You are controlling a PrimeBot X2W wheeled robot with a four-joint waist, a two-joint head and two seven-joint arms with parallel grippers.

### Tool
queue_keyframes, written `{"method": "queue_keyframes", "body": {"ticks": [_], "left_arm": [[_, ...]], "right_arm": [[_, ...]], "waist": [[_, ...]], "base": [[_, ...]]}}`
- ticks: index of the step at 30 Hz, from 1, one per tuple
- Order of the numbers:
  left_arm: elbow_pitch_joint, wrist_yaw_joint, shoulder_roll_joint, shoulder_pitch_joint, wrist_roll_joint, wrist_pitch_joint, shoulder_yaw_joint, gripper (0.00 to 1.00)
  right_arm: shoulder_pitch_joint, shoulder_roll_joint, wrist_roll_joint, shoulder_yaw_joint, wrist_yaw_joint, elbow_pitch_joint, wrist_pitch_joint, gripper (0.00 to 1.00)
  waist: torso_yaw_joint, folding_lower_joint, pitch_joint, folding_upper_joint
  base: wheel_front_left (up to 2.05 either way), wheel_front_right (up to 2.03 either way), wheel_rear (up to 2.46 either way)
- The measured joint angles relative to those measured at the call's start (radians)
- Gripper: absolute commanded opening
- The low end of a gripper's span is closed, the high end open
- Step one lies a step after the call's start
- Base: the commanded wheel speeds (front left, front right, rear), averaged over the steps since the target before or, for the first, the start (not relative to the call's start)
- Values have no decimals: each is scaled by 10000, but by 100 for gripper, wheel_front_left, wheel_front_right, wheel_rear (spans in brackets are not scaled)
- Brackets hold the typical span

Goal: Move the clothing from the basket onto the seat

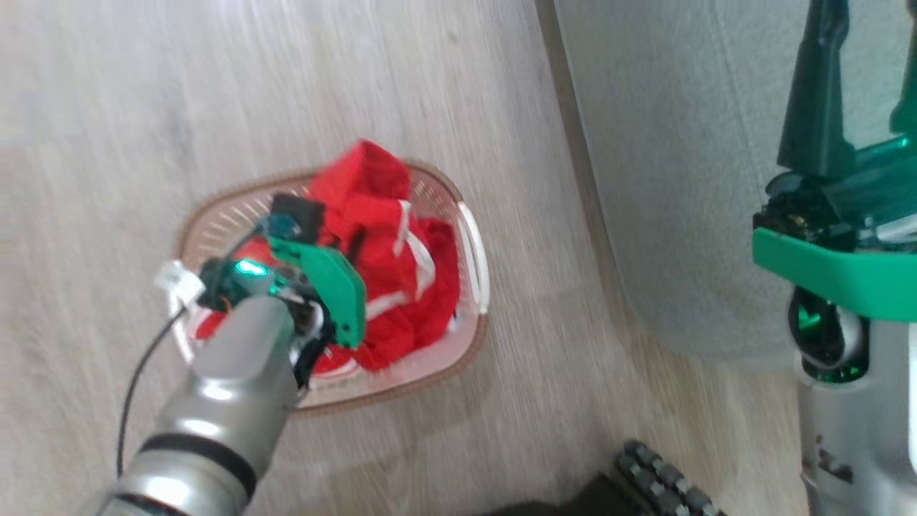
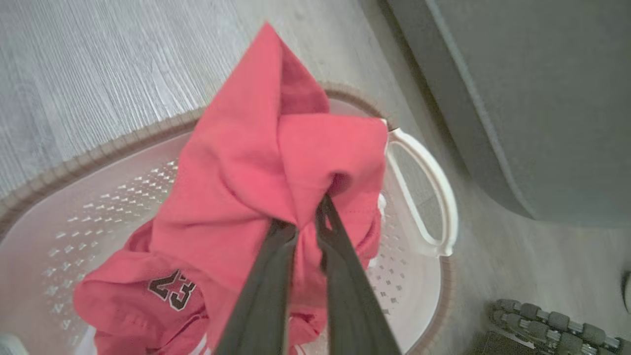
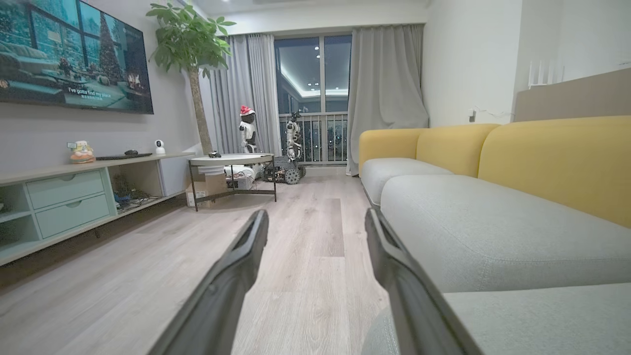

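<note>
The clothing (image 1: 390, 251), red mesh garments with white stripes, is heaped in the cream oval basket (image 1: 473, 337) on the wood floor. My left gripper (image 1: 344, 247) reaches down into the pile. In the left wrist view its fingers (image 2: 340, 256) are shut on a fold of the red clothing (image 2: 256, 162), which rises in a peak above the basket (image 2: 74, 217); a "23" print (image 2: 172, 291) shows lower down. The grey seat (image 1: 680, 165) lies right of the basket. My right gripper (image 1: 867, 29) hovers over the seat (image 3: 493, 231), open and empty (image 3: 315, 222).
The basket's white handle (image 2: 429, 197) faces the seat (image 2: 542, 98). A dark treaded part (image 1: 659, 480) sits on the floor near the bottom edge. Ahead of the right gripper are open wood floor (image 3: 296, 236), a round table (image 3: 231, 160), a TV console (image 3: 64, 197) and yellow sofa backs (image 3: 552, 158).
</note>
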Motion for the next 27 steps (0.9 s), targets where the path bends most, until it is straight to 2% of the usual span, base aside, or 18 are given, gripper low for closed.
{"method": "queue_keyframes", "body": {"ticks": [7, 14, 22, 27], "left_arm": [[-1166, 0, 102, 1016, -1135, -516, -1081, 0], [-2366, 0, 456, 1466, -1778, -943, -1760, 0], [-4056, 17, 840, 1883, -1946, -1152, -1810, 0], [-5482, 380, 1141, 2038, -1956, -1012, -1801, 0]], "right_arm": [[877, -84, 8, -119, 0, 347, 0, 100], [1825, -339, 67, -203, 0, 589, 0, 100], [2893, -353, 238, -150, 0, 878, 0, 100], [3319, -360, 395, 25, 0, 1145, 0, 100]], "waist": [[463, 0, -1520, 0], [970, 0, -2997, 0], [1556, -1, -4289, 0], [1830, -1, -4925, 0]], "base": [[0, 0, 0], [0, 0, 0], [0, 0, 0], [0, 0, 0]]}}
